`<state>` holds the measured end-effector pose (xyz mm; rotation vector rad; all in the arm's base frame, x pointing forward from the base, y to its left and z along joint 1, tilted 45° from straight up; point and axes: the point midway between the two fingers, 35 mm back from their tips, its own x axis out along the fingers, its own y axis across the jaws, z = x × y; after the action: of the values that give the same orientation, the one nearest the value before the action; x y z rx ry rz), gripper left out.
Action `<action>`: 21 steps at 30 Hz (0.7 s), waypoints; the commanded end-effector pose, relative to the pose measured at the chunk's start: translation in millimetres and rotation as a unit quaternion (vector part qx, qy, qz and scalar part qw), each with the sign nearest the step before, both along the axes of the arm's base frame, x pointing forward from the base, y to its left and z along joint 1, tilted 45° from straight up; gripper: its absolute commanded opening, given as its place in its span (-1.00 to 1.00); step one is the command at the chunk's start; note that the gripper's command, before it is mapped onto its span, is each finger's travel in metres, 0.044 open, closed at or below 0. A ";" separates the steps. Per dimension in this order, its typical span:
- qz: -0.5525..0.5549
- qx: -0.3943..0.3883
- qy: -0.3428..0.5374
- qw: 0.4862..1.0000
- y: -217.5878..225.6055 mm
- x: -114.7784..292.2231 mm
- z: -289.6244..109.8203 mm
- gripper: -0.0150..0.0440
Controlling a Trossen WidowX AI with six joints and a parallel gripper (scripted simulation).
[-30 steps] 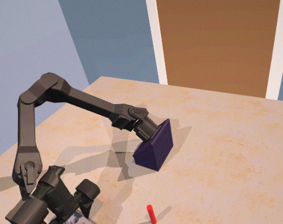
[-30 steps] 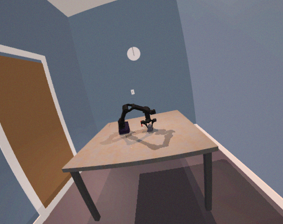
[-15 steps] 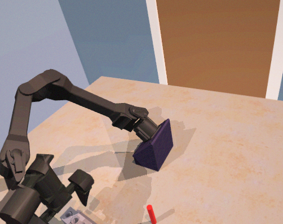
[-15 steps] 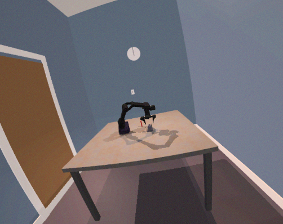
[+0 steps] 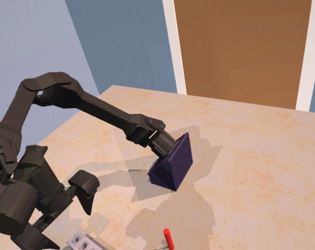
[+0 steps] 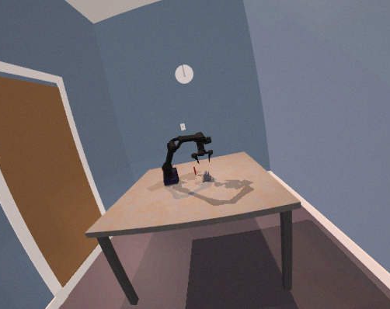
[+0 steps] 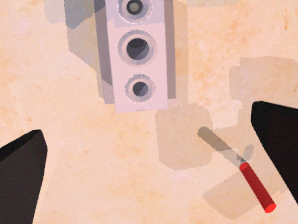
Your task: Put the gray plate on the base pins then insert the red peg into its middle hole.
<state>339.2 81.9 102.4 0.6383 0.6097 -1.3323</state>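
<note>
The gray plate (image 7: 160, 70) (image 5: 80, 235) lies over the base (image 7: 171, 75), whose darker sides show along both long edges. Three holes show in the wrist view; the far one has a lighter round pin end in it. Whether the plate is fully down and flat I cannot tell. Plate and base are one small gray shape in the exterior view. The red peg (image 7: 257, 187) (image 5: 168, 239) (image 6: 195, 171) stands upright on the table beside them. My gripper (image 7: 149, 125) (image 5: 74, 231) (image 6: 203, 161) is open and empty above the near end of the plate, with the peg nearer its right finger.
The arm's dark purple mount (image 5: 179, 166) (image 6: 171, 177) stands on the table (image 5: 267, 176) (image 6: 144, 213). Shadows of the arm fall around the base and peg. The table's front edge shows in the exterior view, and walls and a brown door (image 5: 242, 47) stand beyond the table.
</note>
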 end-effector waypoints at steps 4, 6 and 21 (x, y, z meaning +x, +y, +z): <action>0.096 -0.005 0.093 0.991 56.2 -44.9 -55.0 1.00; 0.124 -0.011 0.120 0.985 73.1 -67.2 -76.2 1.00; 0.187 -0.036 0.181 0.965 79.6 -123.3 -138.5 1.00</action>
<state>217.2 175.9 -22.0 0.2228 0.9201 -1.1057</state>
